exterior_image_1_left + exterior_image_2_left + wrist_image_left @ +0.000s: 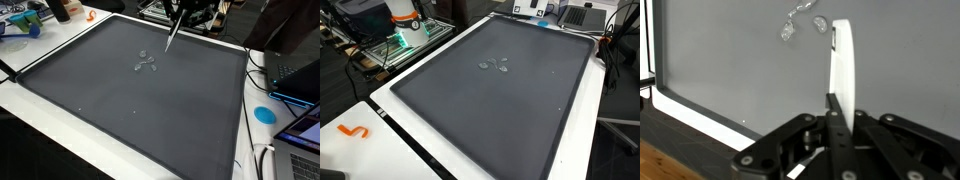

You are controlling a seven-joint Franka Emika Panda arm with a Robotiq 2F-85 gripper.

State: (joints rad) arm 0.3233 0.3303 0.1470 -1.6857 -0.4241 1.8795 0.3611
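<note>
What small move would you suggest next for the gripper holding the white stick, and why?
Probably ease the white stick toward the small clear pieces: the gripper is shut on it, and its tip stands just short of them over the dark mat.

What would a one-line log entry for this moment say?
claw: shut on white stick | tip: near clear bits, not touching them | bits: on grey mat

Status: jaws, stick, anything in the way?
Jaws shut on white stick. Tip apart from clear bits on mat. Nothing between them.
</note>
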